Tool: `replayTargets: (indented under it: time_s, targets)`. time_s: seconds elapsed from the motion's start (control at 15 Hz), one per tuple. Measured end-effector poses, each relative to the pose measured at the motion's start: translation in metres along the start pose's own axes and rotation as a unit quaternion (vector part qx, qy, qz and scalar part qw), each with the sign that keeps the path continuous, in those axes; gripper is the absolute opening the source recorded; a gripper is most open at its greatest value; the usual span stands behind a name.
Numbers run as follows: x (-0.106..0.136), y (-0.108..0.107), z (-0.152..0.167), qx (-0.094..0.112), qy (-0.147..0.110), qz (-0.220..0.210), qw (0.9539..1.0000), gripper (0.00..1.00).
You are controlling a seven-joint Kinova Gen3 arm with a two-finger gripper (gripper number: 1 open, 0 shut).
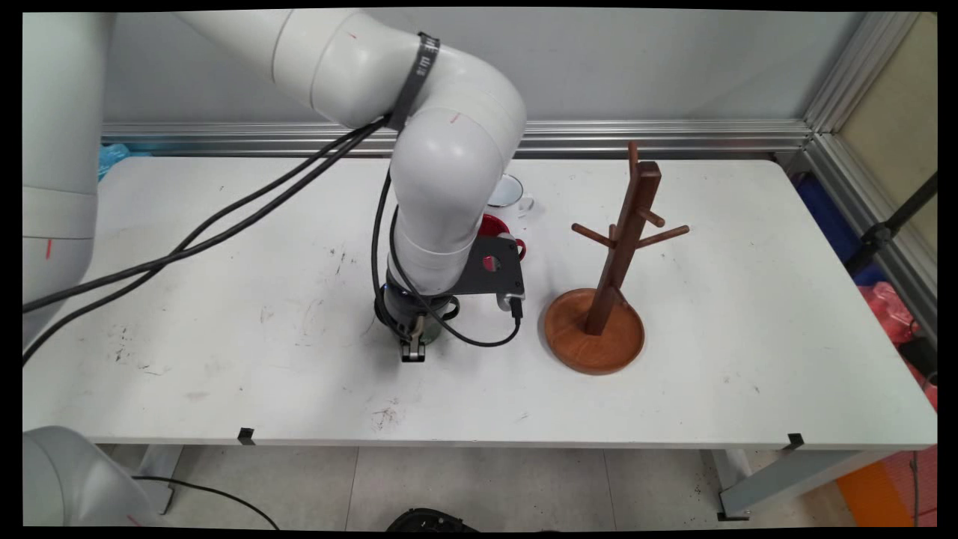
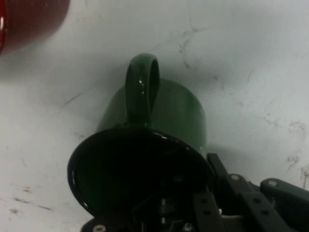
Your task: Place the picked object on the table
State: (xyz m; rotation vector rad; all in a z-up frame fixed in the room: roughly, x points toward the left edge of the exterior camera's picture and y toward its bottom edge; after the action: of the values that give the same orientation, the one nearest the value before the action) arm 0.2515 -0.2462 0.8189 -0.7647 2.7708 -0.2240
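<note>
Currently the black two-finger gripper [image 1: 412, 346] is low at the white counter [image 1: 224, 359], at the rim of a glossy dark green enamel mug [image 2: 154, 145]; one finger appears to be inside the mug's mouth and one outside, but whether the fingers are closed on the rim cannot be determined. The mug is tilted in the hand view, handle toward the top of that view. A red mug [image 1: 495, 226] and a white mug [image 1: 507, 191] stand behind the arm; a brown wooden mug tree [image 1: 606, 299] stands to the right, every peg bare.
</note>
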Motion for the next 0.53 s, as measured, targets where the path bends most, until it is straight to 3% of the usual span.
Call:
replayTargets:
  time_s: [0.53]
  targets:
    - [0.007,0.0044,0.0022,-0.002,-0.02,-0.005,0.9998,0.0]
